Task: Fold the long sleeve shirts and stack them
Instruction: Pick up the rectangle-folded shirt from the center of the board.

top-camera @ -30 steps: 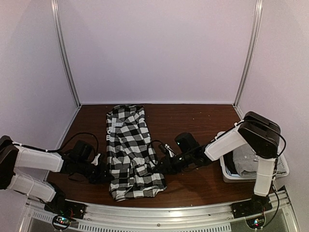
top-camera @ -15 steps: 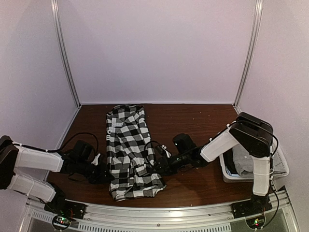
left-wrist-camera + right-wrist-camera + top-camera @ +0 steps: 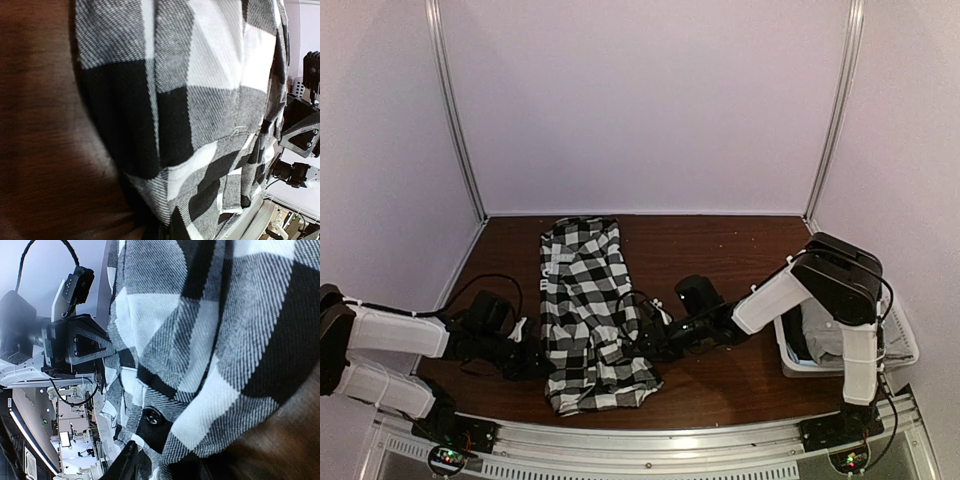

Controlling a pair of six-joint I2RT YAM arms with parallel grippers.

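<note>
The one checked shirt (image 3: pixel 582 300) lies on the table (image 3: pixel 720 250) between the left gripper (image 3: pixel 533 362), pressed together at its edge, and the right gripper (image 3: pixel 642 345), whose state I cannot tell, so both should lift evenly together; one grey shirt (image 3: pixel 825 332) sits in the one basket (image 3: pixel 908 348).

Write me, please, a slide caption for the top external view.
Both arms reach low to the checked shirt: left pincer shut on one side edge, right pincer at the other.
</note>
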